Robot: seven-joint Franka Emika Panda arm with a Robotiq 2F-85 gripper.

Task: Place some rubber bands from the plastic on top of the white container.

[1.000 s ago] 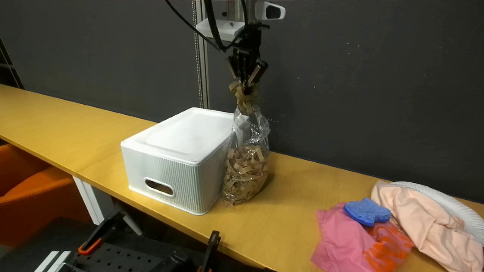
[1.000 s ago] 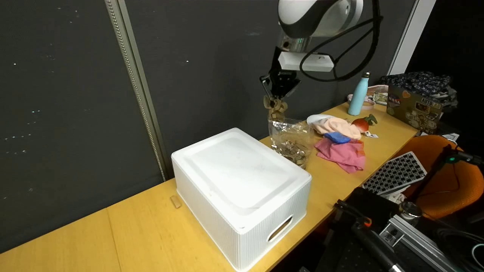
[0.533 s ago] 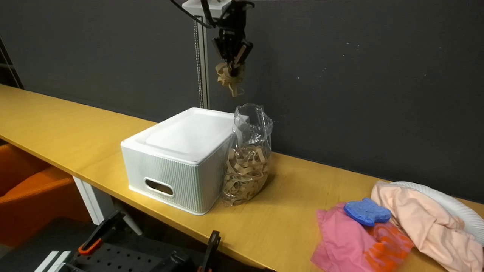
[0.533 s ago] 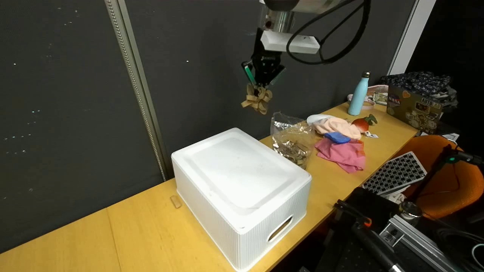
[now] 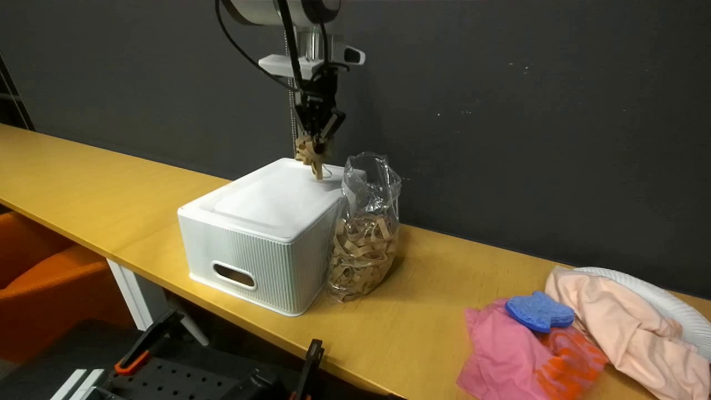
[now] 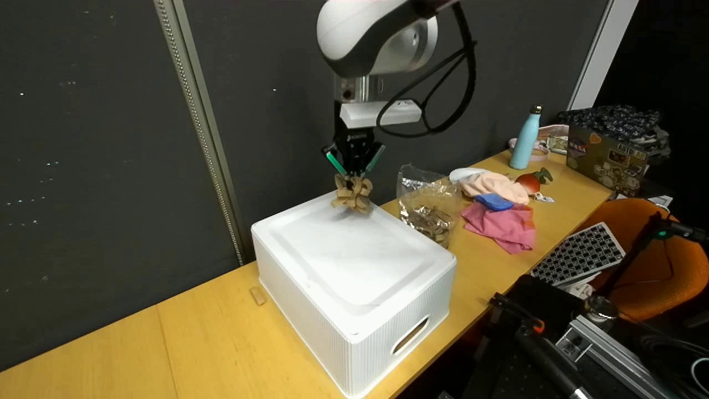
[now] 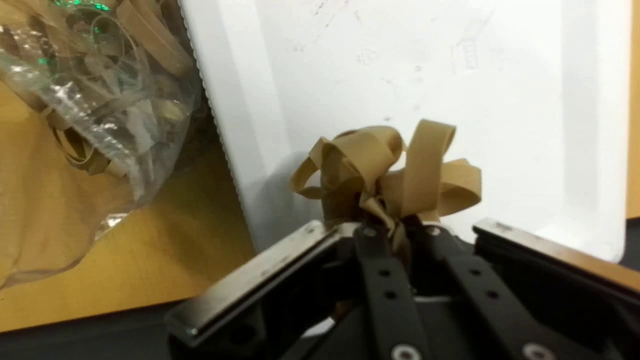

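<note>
Above the white container (image 6: 354,266), the gripper (image 7: 401,233) has its 2 fingers (image 7: 373,251) clamped on a bunch of rubber bands (image 6: 353,194), while the plastic bag (image 5: 371,191) stands upright just beside that container.

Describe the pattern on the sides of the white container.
Fine vertical ribbing all over the sides of the white container, clearest in an exterior view.

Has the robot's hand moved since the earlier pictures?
Yes: in both exterior views, the hand has moved from above the plastic bag to over the unmoved white container.
</note>
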